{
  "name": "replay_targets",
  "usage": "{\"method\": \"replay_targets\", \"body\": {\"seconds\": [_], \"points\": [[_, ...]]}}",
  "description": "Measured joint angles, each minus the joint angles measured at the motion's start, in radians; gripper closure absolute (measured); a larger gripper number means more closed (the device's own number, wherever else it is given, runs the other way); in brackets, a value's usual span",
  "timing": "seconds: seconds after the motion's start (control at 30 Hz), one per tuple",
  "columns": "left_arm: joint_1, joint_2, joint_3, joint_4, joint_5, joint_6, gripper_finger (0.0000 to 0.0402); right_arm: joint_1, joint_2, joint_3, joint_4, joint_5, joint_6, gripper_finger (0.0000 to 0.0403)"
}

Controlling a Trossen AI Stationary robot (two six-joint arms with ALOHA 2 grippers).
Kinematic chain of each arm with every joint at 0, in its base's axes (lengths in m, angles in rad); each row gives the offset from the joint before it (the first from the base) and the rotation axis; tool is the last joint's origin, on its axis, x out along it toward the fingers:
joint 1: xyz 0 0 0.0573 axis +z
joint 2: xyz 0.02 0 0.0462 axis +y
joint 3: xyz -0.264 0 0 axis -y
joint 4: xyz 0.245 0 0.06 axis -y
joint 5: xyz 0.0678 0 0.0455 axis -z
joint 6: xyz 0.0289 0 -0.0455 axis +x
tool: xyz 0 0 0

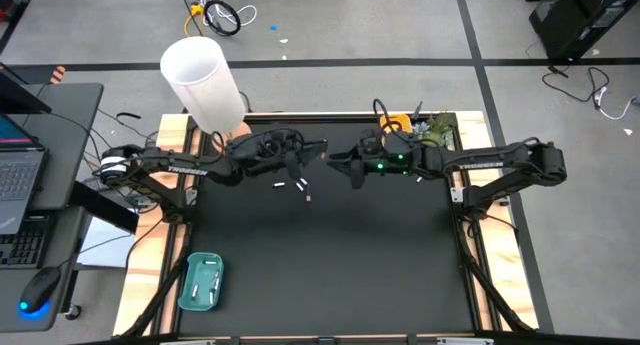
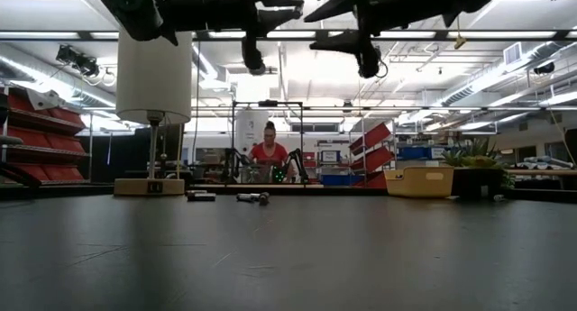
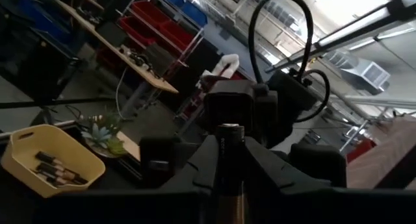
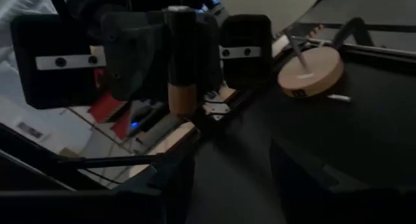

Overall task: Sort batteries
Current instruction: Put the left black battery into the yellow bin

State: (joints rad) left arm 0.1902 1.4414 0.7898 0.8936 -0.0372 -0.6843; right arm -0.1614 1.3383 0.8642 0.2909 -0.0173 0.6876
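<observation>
Left pincer gripping battery mid-table, right pincer spread beside

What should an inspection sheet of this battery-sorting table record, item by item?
Surface: black table.
Job's things: a few loose batteries mid-table; white batteries in the teal tray; dark batteries in the yellow tray; one held battery.
Clutter: lamp and plant at the far edge.
Grippers: left gripper raised, jaws shut on the held battery; right gripper facing it, jaws open.
Cables: coils on the floor.
Surroundings: laptop; a person at a far bench.
</observation>
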Motion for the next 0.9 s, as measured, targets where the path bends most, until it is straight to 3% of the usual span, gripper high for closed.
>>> {"method": "replay_targets", "body": {"seconds": [0.67,0.9], "points": [[-0.074,0.031,0.003,-0.002,-0.070,-0.005,0.0349,-0.002,0.036,0.000,0.152,-0.048,-0.036,0.0229],[-0.080,0.084,0.063,-0.004,-0.062,-0.003,0.0349,-0.002,0.038,0.000,0.145,-0.063,-0.044,0.0261]]}}
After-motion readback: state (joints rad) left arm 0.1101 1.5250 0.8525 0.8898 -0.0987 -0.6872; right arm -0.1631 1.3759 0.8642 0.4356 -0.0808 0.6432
